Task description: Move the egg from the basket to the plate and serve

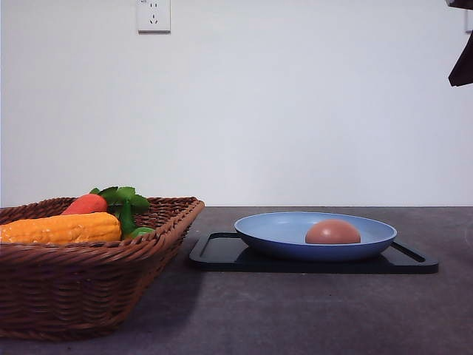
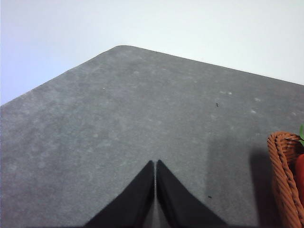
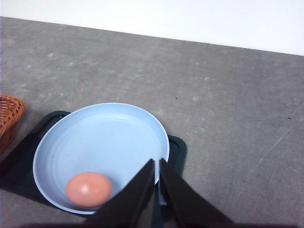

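While the egg rests inside the light-blue plate on the black tray, the wicker basket sits beside it. Right gripper and left gripper have their fingers pressed together, holding nothing.

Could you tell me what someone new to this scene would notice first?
Probably the pinkish-brown egg lying in the light-blue plate, which sits on a black tray right of centre. Next, the wicker basket at the left, holding a yellow corn cob and a carrot.
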Tool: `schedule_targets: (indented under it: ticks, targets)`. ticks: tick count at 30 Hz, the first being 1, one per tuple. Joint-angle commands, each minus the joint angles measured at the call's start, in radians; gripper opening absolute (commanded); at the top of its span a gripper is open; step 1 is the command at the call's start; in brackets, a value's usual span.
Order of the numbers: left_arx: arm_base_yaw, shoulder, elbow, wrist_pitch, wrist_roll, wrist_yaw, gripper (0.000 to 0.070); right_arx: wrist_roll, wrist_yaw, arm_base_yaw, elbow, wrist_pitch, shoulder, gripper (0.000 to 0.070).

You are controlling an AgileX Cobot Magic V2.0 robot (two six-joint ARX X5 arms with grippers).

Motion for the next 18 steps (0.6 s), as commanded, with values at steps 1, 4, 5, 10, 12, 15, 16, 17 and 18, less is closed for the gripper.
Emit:
schedule_targets:
  ticks: [1,4,5,10,12,15,16,17,18]
  targets:
    - [0.001,-0.001,-0.021,-0.017,-0.009,0.004,0.0000,0.013,0.002,0.008,0.009,0.010,0.005,0.0000]
    - [0.001,-0.001,-0.021,-0.017,-0.009,0.004,0.0000,0.013,0.002,0.008,0.010,0.010,0.005,0.0000]
    - [0.001,-0.001,-0.021,-0.017,-0.008,0.004,0.0000,0.013,0.002,0.008,0.010,0.010,0.005,0.0000]
    - [0.001,-0.001,-0.021,-0.017,-0.009,0.004,0.0000,0.013,0.002,0.008,0.010,0.010,0.005,0.0000]
    - [0.001,-0.001,-0.021,-0.017,-0.009,0.004,0.0000,0.013,0.002,0.008,0.010,0.010,0.005,0.0000]
    - [0.001,-0.001,-0.021,-0.017,-0.009,0.004,0.0000,0.003,0.002,0.008,0.008,0.009,0.003,0.0000]
    - [0.001,-0.001,-0.021,-0.017,-0.008,0.004,0.0000,-0.020,0.005,0.007,0.005,0.008,-0.005,0.0000]
    - [0.001,-0.001,-0.021,-0.017,-0.008,0.004,0.0000,-0.052,0.018,0.004,0.005,-0.001,-0.028,0.0000]
    - [0.001,-0.001,-0.021,-0.017,-0.009,0.004,0.0000,-0.080,0.043,-0.003,0.003,-0.006,-0.059,0.0000]
